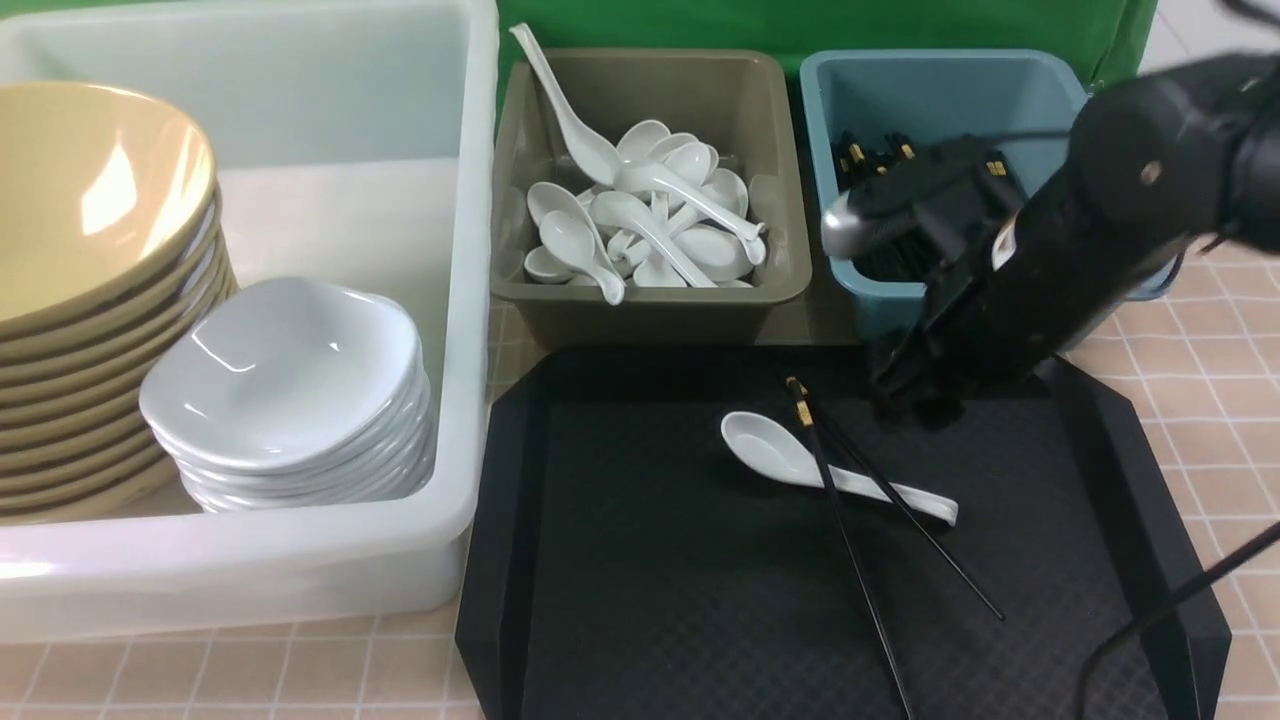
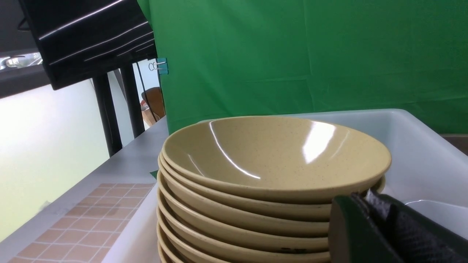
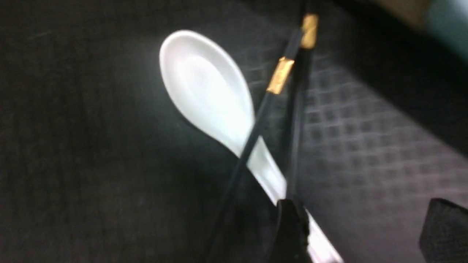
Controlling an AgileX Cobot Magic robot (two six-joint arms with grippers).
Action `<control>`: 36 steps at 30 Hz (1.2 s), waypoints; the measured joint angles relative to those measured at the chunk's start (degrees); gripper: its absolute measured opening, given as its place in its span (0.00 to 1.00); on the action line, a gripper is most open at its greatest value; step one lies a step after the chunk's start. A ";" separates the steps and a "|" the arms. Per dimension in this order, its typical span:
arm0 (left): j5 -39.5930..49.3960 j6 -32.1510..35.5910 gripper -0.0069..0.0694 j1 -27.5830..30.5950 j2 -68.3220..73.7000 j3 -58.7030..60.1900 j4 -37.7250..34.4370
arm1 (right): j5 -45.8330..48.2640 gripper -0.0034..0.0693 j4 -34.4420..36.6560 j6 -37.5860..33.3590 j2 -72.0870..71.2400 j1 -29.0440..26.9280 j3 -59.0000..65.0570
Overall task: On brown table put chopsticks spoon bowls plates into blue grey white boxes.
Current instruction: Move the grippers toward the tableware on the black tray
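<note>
at the left, inside the white tub [image 1: 462,300], are the stacked tan bowls [image 1: 95,200] and white plates [image 1: 285,380]. the left gripper [image 2: 365,204] is clenched beside the tan stack, gripping nothing visible, and is well apart from the loose pieces. next along is the grey box [image 1: 650,295], holding spoons, just beyond the far edge of the black tray [image 1: 640,580].

on that tray, the loose spoon [image 1: 765,447] has its scoop towards the far left corner and its handle slanting to the near right. 2 chopsticks lie across the handle: the left chopstick [image 1: 848,540] runs from near the far edge towards the near edge, leaning slightly right; the right chopstick [image 1: 945,555] slants more sharply towards the near right corner. their banded ends are close together, beyond the spoon.

further right, the right gripper [image 3: 365,230] is spread apart with nothing between its fingers, above the far right part of the tray. it is plainly the nearer claw. from it, the banded ends lie to the left. the chopsticks probably need to come first, since they cross over the spoon; the jaws would have to close across a stick's long axis without pinching the handle. the blue box [image 1: 940,65], already holding chopsticks, stands beyond the tray's far edge.
</note>
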 joint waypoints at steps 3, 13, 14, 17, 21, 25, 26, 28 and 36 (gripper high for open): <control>0.00 0.00 0.10 0.00 0.00 0.00 0.00 | -2.79 0.73 3.54 0.40 3.02 0.00 0.25; 0.00 0.00 0.10 0.00 0.00 0.00 0.00 | -11.74 0.71 12.51 -3.31 10.71 0.00 0.25; 0.00 0.00 0.10 0.00 0.00 0.00 0.00 | -11.74 0.69 12.51 -3.31 11.14 0.00 0.25; 0.00 0.00 0.10 0.00 0.00 0.00 0.00 | -11.54 0.60 12.52 -3.40 11.78 0.00 0.25; 0.00 0.00 0.10 0.00 0.00 0.00 0.00 | -10.52 0.37 12.78 -3.47 11.83 0.00 0.25; 0.00 0.00 0.10 0.00 0.00 0.00 0.00 | -9.49 0.17 13.05 -3.63 11.11 0.00 0.25; 0.00 0.00 0.10 0.00 0.00 0.00 0.00 | -9.36 0.17 13.05 -3.63 11.02 0.00 0.25; 0.00 0.00 0.10 0.00 0.00 0.00 0.00 | -8.43 0.18 12.92 -3.88 9.52 0.00 0.25; 0.26 0.00 0.10 0.00 0.00 0.00 0.00 | -3.60 0.18 12.81 -6.44 3.25 0.00 0.25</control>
